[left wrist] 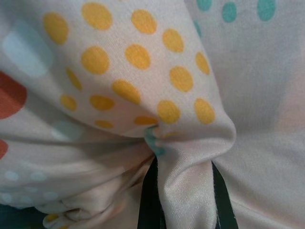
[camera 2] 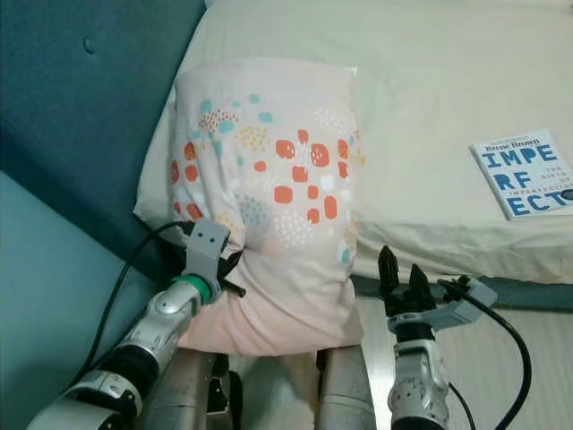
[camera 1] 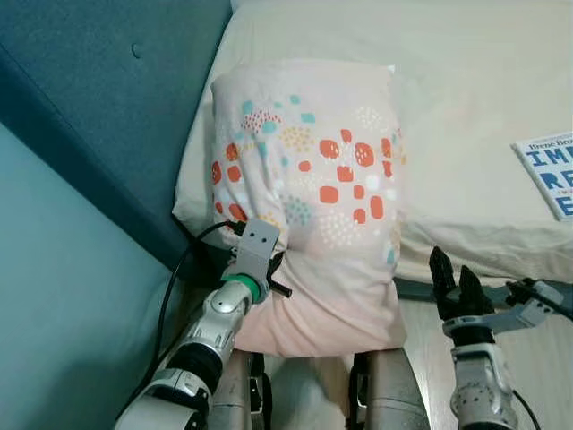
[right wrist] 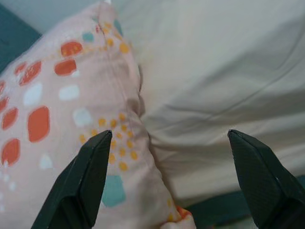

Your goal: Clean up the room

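Pinching a fold of the spotted pillow (camera 1: 309, 197) at centre frame, your left gripper (left wrist: 183, 191), right gripper (camera 1: 455, 288) spread wide lower right, book (camera 2: 526, 172) right edge.

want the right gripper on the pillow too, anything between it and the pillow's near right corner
Nothing visible. The right gripper is open with the pillow edge just ahead of its fingers, over the cream bed sheet. The left gripper already pinches a fold of it. The book lies well off to the right.

Bed with a pillow and a book

The cream-sheeted bed (camera 2: 430, 90) carries a pale pink pillow (camera 2: 269, 179) with coloured spots, its lower end hanging over the near edge, and a blue-lettered book (camera 2: 524, 173) well apart on the right.
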